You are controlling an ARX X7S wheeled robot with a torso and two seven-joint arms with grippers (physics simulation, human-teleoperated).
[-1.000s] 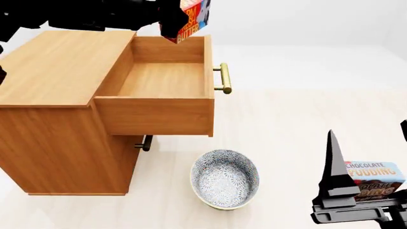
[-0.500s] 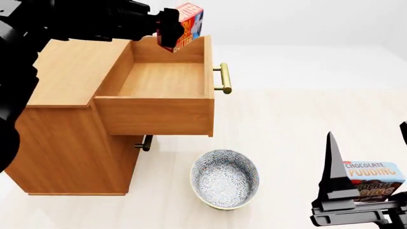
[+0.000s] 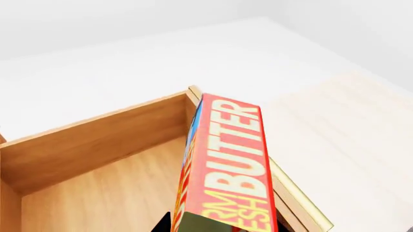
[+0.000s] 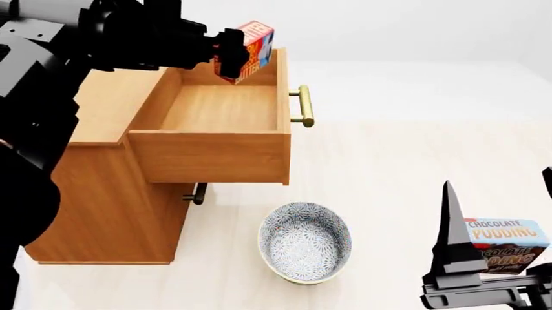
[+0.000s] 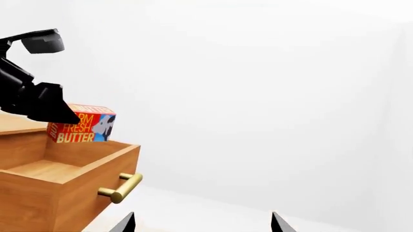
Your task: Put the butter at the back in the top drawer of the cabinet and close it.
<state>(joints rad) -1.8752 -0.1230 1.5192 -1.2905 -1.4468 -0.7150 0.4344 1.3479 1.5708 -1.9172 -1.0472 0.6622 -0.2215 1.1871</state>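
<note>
Over the top drawer [image 3: 96,188], left wrist view: our left gripper clamps the butter [image 3: 229,169] above the far front corner, ready to lower.

Head view: left gripper [image 4: 231,53] carries butter above the open cabinet [image 4: 95,129] drawer; bowl [image 4: 306,242] sits below.

Right wrist view: our right gripper's fingertips [image 5: 274,222] spread, empty, parked clear.

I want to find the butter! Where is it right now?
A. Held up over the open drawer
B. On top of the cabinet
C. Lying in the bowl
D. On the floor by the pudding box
A: the left pincer holds the butter above the open drawer, not resting inside.
</note>
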